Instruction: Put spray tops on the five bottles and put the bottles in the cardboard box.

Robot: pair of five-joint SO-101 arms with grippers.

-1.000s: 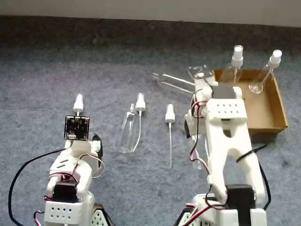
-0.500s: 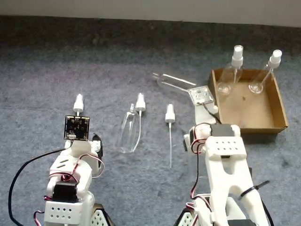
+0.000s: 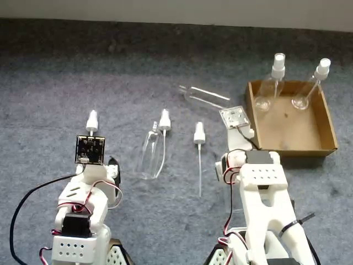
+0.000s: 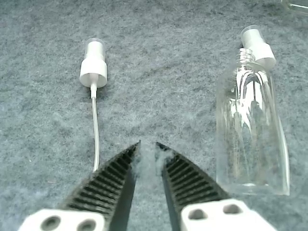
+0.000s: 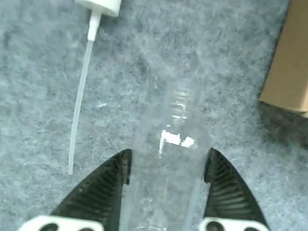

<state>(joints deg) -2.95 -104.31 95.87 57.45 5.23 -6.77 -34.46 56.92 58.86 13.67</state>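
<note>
- My right gripper is opening around a capless bottle, near the cardboard box.
- My left gripper is barely parted and holds nothing.
- The box contains two capped bottles.
- Grey carpet lies underneath.

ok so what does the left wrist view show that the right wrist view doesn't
Only the left wrist view: the left gripper, slightly open, a loose white spray top, and a clear plastic bottle lying with a white top at its neck. Only the right wrist view: the right gripper opening around an uncapped clear bottle, a second spray top and a brown cardboard box corner. Both: grey carpet.
</note>
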